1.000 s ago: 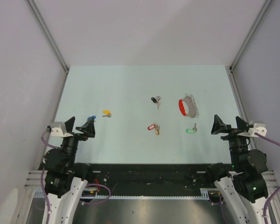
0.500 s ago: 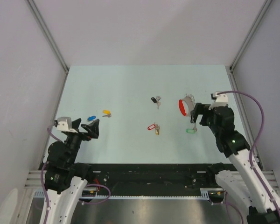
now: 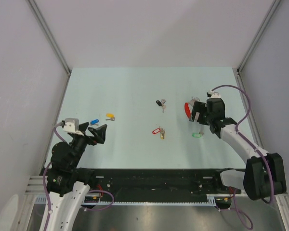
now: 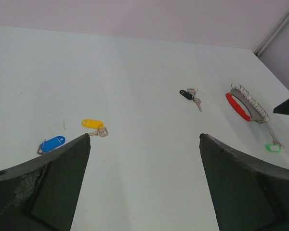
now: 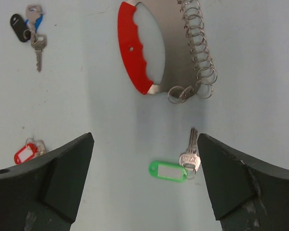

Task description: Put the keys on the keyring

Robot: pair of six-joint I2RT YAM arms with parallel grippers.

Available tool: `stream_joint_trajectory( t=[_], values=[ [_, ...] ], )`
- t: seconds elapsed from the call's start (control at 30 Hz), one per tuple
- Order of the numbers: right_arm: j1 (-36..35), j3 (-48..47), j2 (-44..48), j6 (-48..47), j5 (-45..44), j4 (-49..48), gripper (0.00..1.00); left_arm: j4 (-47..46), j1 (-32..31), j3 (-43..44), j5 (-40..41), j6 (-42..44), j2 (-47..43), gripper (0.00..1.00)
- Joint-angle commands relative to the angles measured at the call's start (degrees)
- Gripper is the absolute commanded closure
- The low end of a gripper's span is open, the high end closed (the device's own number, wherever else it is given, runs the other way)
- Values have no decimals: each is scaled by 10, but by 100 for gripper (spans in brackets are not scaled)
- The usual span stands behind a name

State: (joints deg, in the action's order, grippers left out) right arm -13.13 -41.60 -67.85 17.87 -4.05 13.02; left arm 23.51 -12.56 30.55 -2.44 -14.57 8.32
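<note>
Pale worktop: right gripper, jaws apart, has swung over the keyring, seemingly to seize it; left gripper gapes too.

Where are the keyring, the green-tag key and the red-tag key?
keyring [image 5: 128, 57]: right wrist view, red band.
green-tag key [image 5: 168, 171]: right wrist view, green tag.
red-tag key [image 5: 25, 154]: right wrist view, red tag.

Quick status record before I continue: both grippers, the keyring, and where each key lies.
keyring: large oval loop, red band plus grey ring chain, flat on pale table, no tagged key on it
left gripper: open, empty, near-left, close to blue-tagged silver key and yellow-tagged silver key
right gripper: open, empty, above keyring and green-tagged silver key
green-tagged silver key: beside keyring's near end, not touching
black-tagged silver key: left of keyring
red-tagged silver key: mid-table, loose
</note>
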Motion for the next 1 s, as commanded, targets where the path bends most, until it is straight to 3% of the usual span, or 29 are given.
stream_joint_trajectory(
  t=[0.0, 0.47, 0.97],
  values=[
    [27, -15, -53, 25, 9, -74, 12, -5, 1, 20, -21, 5, -1, 0],
    [55, -28, -199, 53, 17, -186, 46, -5, -11, 20, -24, 10, 6, 0],
    [75, -40, -248, 84, 25, -190, 62, -5, -11, 20, -25, 11, 11, 0]
  ],
)
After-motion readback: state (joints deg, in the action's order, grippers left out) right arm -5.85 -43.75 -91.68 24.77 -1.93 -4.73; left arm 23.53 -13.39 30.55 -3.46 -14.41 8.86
